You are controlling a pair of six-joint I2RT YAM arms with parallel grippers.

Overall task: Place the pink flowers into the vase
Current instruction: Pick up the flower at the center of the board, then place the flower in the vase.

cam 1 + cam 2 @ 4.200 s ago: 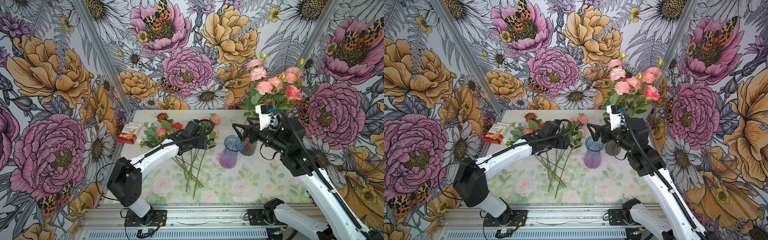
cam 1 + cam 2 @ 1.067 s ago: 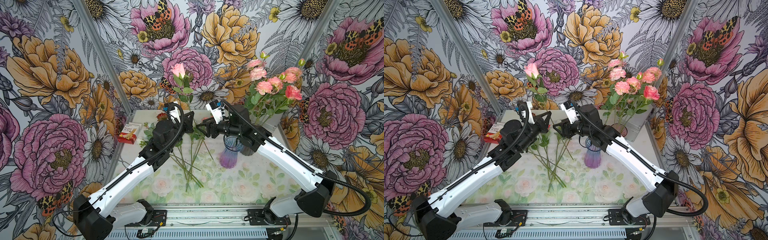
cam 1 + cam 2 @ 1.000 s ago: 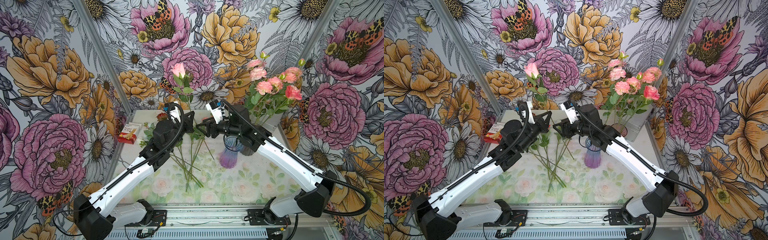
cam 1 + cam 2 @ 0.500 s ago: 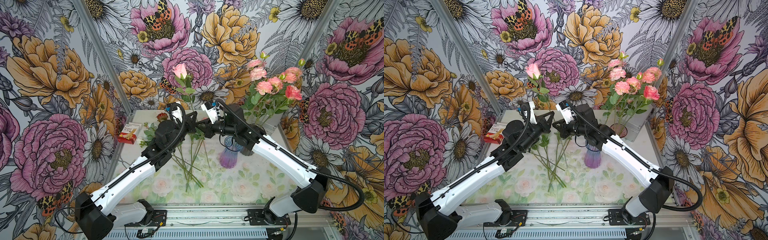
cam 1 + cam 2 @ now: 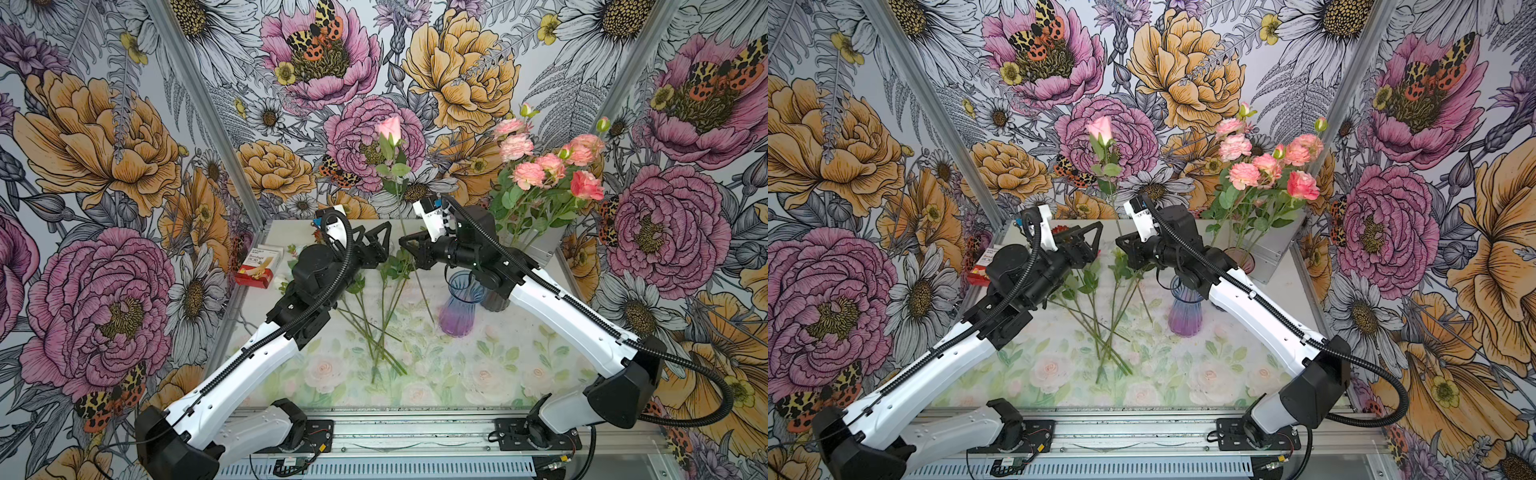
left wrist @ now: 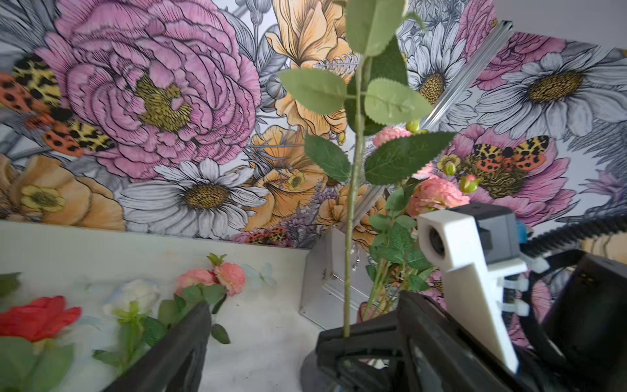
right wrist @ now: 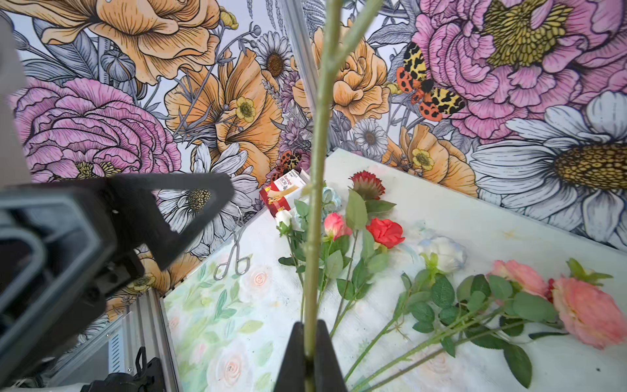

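- The right gripper (image 5: 405, 245) is clamping the green stem of a pink rose (image 5: 390, 126), with its jaws pressed tight on the stem, up and to the left of the blue-purple vase (image 5: 459, 307).
- The pink rose is standing nearly upright, with its bloom high above the vase's left side. Its lower stem is slanting down just beside the vase, outside it.
- The left gripper (image 5: 384, 243) is spreading its jaws wide and gripping nothing. It is hovering farther left of the vase, just beside the held stem and facing the right gripper.
- In the right wrist view the stem (image 7: 315, 169) is rising out from between the two black fingertips (image 7: 295, 359).
- A bunch of pink flowers (image 5: 548, 166) is standing in a second vase (image 5: 1239, 259) behind and to the right of the blue-purple vase. The right arm is hiding most of it.
- More pink flowers (image 7: 583, 305) are lying on the table (image 5: 519, 353) behind and left of the vase, and their stems are crossing in a loose pile left of it.
- A red rose (image 7: 385, 232) and a white rose (image 7: 444, 249) are lying in that same pile.
- A red-and-white box (image 5: 259, 266) is sitting at the table's edge, well to the left of the vase.
- A pair of metal scissors (image 7: 234, 258) is lying near that box.
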